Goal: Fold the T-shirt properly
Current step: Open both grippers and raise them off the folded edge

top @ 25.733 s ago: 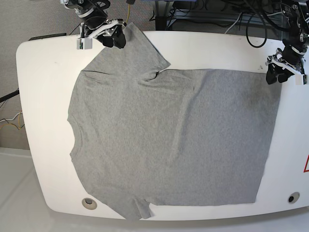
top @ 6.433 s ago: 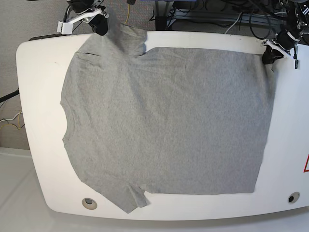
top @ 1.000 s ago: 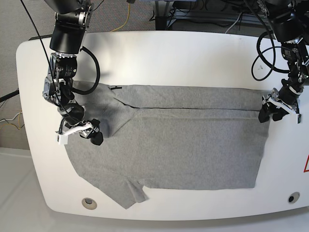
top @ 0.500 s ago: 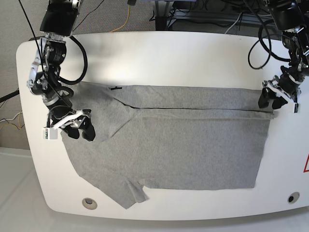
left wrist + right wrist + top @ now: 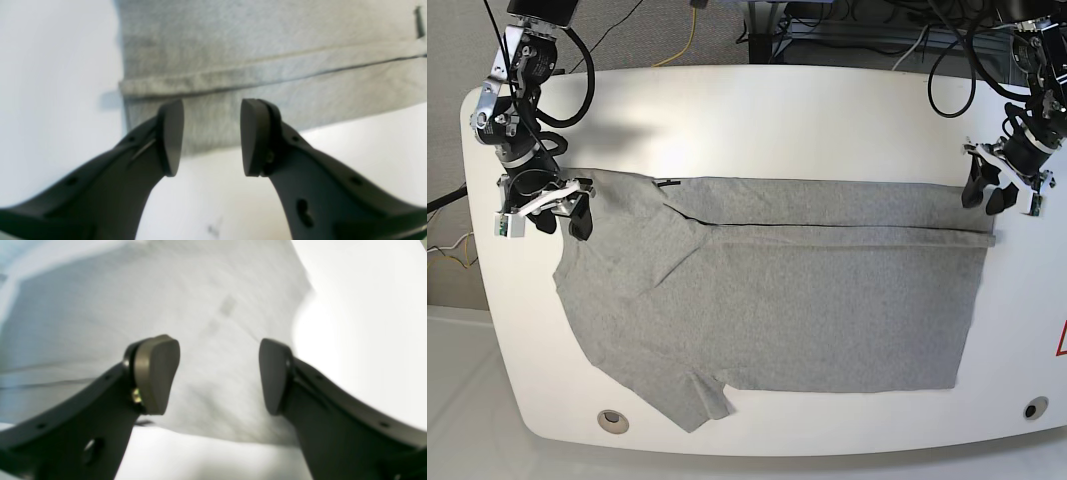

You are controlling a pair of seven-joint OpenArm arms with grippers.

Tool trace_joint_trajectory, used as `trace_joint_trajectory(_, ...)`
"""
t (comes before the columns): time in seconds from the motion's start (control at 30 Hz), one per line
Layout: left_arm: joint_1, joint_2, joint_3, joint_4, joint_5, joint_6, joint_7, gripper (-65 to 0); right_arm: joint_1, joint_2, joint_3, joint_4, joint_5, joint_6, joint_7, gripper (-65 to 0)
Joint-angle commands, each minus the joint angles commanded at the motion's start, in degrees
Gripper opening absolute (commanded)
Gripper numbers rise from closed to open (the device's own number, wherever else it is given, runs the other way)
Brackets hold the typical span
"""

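With one long edge folded over toward its middle, the T-shirt (image 5: 777,290) lies flat on the white surface (image 5: 827,120). Both the left pincer (image 5: 989,186) and right pincer (image 5: 555,208) gape wide and empty above its far corners, apparently having let go.

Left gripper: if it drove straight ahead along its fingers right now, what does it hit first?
Probably the T-shirt: the open left gripper points at the folded band near the shirt's corner, nothing between the pads. Depth is unclear; a steep angle could meet the table first.
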Motion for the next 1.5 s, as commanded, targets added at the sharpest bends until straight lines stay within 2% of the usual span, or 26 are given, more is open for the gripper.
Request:
trace_joint_trajectory(0.4, 0.93, 0.25, -0.18, -0.39, 0.51, -0.31, 1.56, -30.4, 2.21, -0.67, -0.18, -8.91, -2.04, 0.05, 1.22, -24.3)
trace_joint_trajectory(0.87, 0.24, 0.68, -0.28, -3.86, 1.87, 0.35, 1.01, -31.2, 0.97, -0.39, 2.07, -11.76, -5.38, 0.11, 5.77, -24.2)
trace_joint_trajectory(1.5, -0.89, 0.86, -1.3, -6.89, 1.02, 0.6, 1.52, -30.9, -0.99, -1.02, 2.56, -14.83, -6.21, 0.63, 5.72, -24.5)
